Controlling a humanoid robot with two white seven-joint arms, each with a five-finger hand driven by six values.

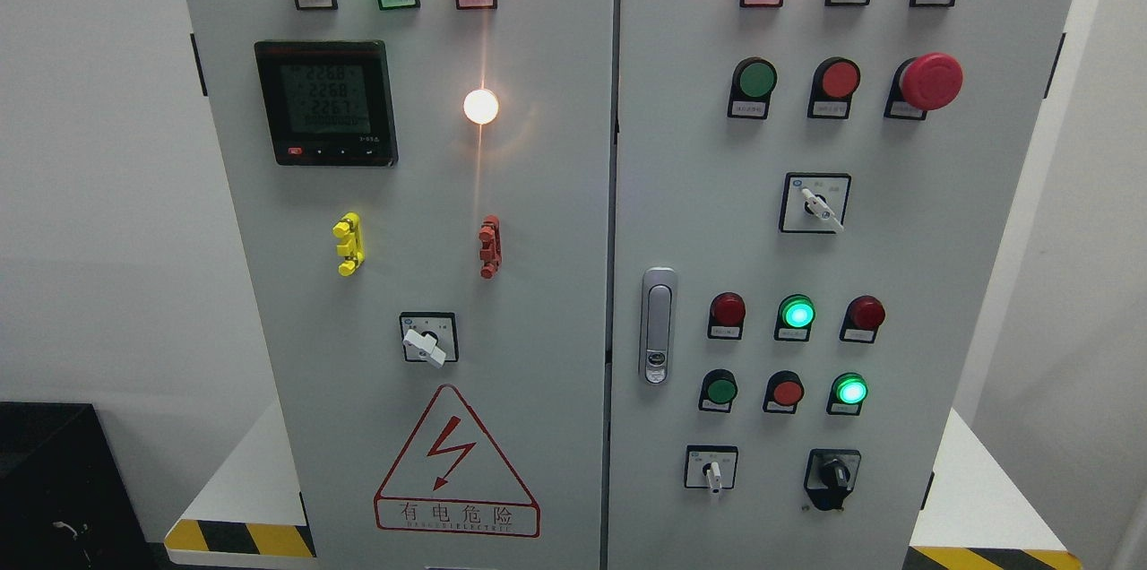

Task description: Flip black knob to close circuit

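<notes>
A grey electrical cabinet (538, 283) fills the head view. The black knob (834, 473) sits on a black plate at the lower right of the right door, its pointer roughly upright. Neither of my hands nor any arm shows in the frame.
White rotary switches sit at the left door's lower middle (426, 342), the right door's middle (819, 204) and to the left of the black knob (712, 471). Lit lamps, push buttons and a red mushroom stop button (930, 81) cover the doors. A metal door handle (658, 324) is central.
</notes>
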